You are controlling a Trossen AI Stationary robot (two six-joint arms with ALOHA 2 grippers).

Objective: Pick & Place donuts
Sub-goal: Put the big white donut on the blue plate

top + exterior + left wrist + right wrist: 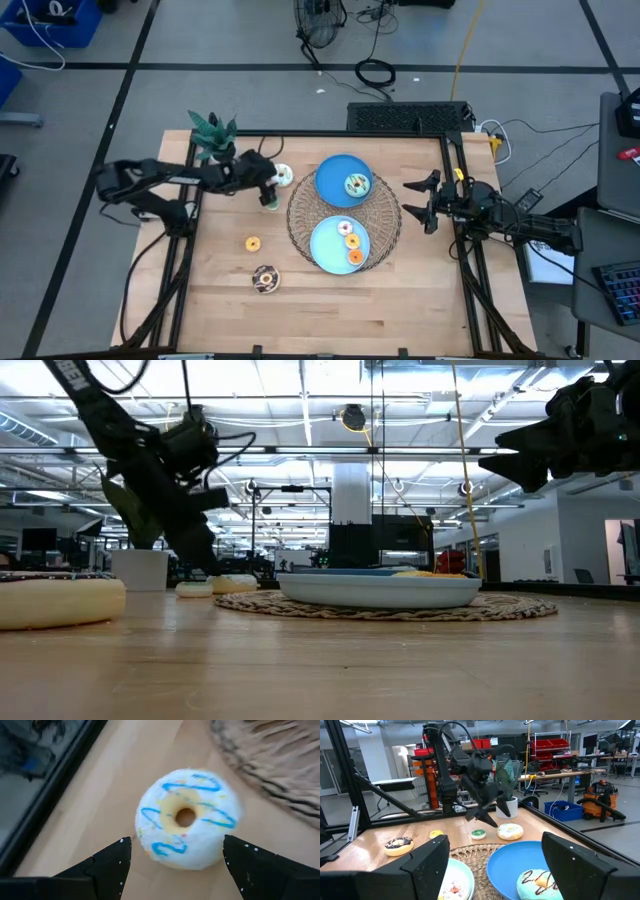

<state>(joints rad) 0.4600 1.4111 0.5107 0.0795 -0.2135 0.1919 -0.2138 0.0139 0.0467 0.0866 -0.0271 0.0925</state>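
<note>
The white donut with blue drizzle [186,817] lies flat on the wood beside the woven mat [345,215]. My left gripper [266,182] hovers over it, open, with one finger on each side of it [175,862] and not touching. A green donut [270,201], an orange one [252,243] and a chocolate one [265,279] lie loose on the table. The far blue plate [330,172] carries a teal donut [357,185]. The near blue plate [325,250] carries a pink one [346,228] and two orange ones [354,257]. My right gripper [424,200] waits open, right of the mat.
A small potted plant [213,135] stands at the far left corner, close behind my left arm. Black frame rails [455,240] run along the table's sides. Bare wood lies along the near edge [330,310].
</note>
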